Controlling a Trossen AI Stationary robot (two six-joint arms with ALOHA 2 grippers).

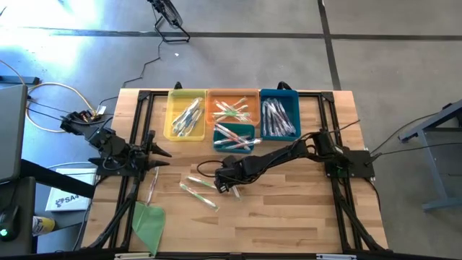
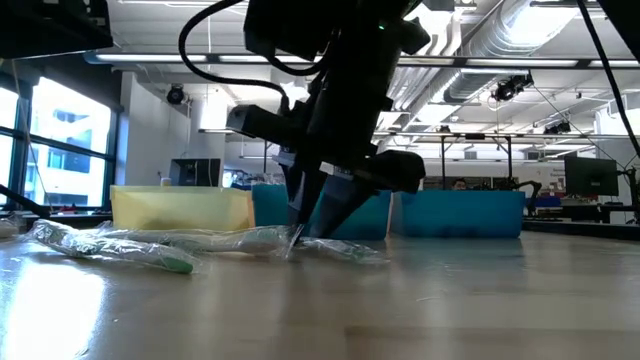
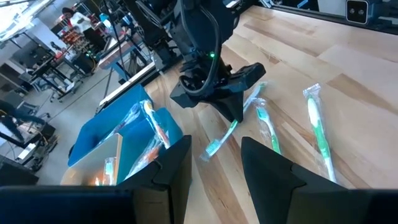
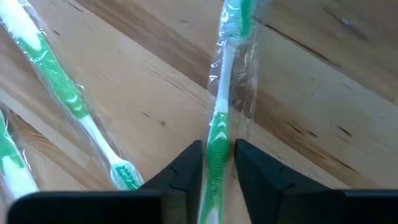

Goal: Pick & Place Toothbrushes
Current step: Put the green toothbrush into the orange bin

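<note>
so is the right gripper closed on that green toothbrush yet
Closing on it: the right gripper's fingers flank the green toothbrush handle, which lies on the table.

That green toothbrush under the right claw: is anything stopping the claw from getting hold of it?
Nothing visible. The right gripper already straddles the green toothbrush, a finger on each side, with only its clear wrapper around it. The neighbouring toothbrush lies apart on the table.

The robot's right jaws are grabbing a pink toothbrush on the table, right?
Not quite. The toothbrush between the jaws of the right gripper is green and white, not pink. The right wrist view shows it, lying in its clear wrapper on the table.
</note>
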